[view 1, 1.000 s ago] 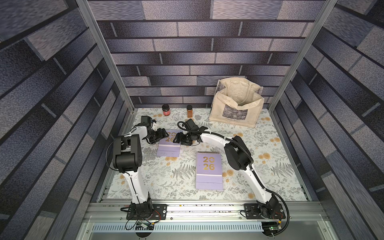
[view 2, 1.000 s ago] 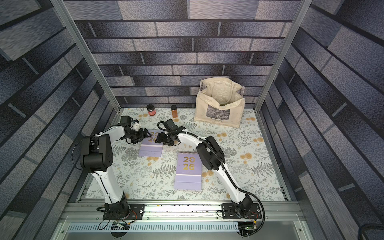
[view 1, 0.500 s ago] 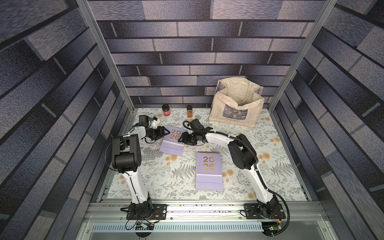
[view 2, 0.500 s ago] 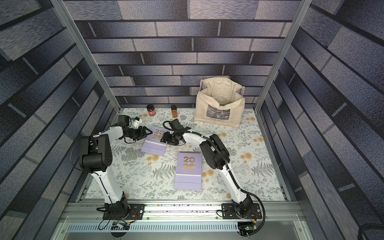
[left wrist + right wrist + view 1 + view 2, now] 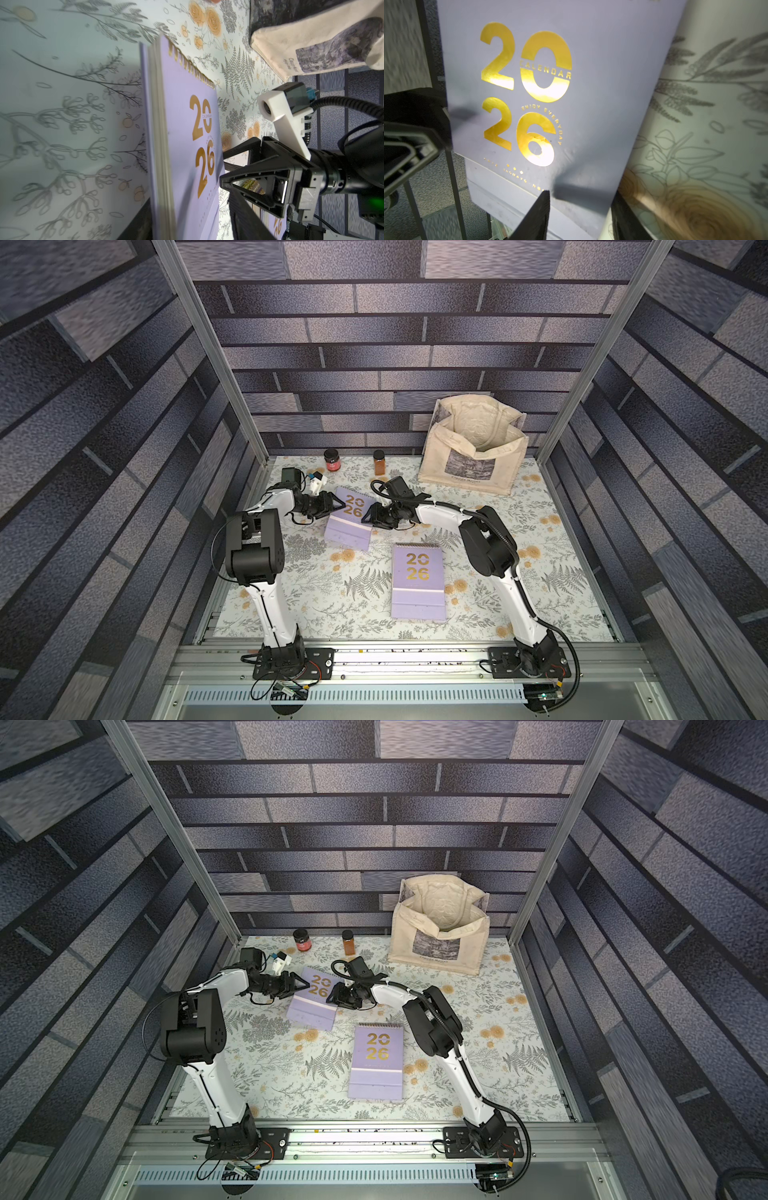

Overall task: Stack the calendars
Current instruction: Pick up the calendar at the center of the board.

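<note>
Two lilac calendars with gold "2026" show in both top views. One calendar lies flat near the middle front. The other calendar is tilted, its spiral end raised off the mat, between my two grippers. My left gripper is part open around its left edge, one finger behind the pages and one in front of the cover. On the opposite edge my right gripper is part open, with one fingertip on the cover and the other under the edge.
A cream tote bag stands open at the back right. A red-labelled jar and an amber spice jar stand along the back edge. Metal frame posts and patterned walls close in the floral mat.
The far calendar lay flat under both grippers; its spiral end has since tipped up and it has shifted slightly right. Both grippers' jaws have narrowed onto its edges.
</note>
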You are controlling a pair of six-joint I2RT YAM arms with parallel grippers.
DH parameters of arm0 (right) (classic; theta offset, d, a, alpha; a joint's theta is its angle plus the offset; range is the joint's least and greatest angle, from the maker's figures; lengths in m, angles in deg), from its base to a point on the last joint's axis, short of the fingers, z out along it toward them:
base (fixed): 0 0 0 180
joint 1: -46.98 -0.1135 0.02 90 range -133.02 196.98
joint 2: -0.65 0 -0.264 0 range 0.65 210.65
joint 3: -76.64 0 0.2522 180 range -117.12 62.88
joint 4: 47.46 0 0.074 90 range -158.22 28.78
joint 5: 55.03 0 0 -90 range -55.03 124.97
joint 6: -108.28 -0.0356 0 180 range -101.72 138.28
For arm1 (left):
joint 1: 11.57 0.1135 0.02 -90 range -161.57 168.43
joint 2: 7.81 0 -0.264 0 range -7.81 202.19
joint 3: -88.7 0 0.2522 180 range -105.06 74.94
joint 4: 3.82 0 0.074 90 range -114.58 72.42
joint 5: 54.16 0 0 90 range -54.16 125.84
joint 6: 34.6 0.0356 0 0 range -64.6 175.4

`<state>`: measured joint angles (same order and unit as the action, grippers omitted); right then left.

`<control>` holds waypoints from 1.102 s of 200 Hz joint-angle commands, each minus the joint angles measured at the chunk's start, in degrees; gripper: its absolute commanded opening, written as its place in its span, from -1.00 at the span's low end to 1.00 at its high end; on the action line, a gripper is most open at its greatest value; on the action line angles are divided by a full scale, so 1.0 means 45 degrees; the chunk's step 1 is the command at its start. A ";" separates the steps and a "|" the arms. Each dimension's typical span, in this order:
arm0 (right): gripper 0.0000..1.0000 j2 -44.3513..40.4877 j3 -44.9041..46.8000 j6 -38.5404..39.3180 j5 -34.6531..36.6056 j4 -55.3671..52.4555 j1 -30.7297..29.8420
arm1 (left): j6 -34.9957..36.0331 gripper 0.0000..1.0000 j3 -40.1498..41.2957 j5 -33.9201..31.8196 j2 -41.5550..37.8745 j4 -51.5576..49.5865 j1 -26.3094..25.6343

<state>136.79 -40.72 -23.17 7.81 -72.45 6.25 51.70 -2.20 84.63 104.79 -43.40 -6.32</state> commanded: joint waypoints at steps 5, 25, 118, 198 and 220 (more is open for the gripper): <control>-0.12 -0.0734 0.0278 0.0247 -0.0637 0.1451 -0.0195 | 0.0698 0.11 -0.0283 0.0653 0.0415 -0.1362 -0.0524; -0.16 -0.0866 0.0532 0.0171 -0.0609 0.1723 -0.0099 | 0.0704 0.08 -0.0314 -0.0128 0.0333 -0.1449 -0.0475; 0.00 -0.1333 0.1152 0.0212 -0.0635 0.1950 0.0228 | 0.0412 -1.00 -0.0530 0.0400 0.0187 -0.1377 -0.0158; 0.23 -0.3774 0.4464 -0.1473 -0.2228 0.5222 0.1700 | -0.1465 -1.00 0.0098 0.3118 -0.1506 0.1265 0.0322; 0.31 -0.4344 0.5041 -0.0866 -0.2558 0.5233 0.1727 | -0.3098 -1.00 0.0868 0.3984 -0.2303 0.3747 0.0209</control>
<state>120.63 -21.13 -27.61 0.03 -53.61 13.44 45.71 -0.80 93.62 102.12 -39.95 -4.54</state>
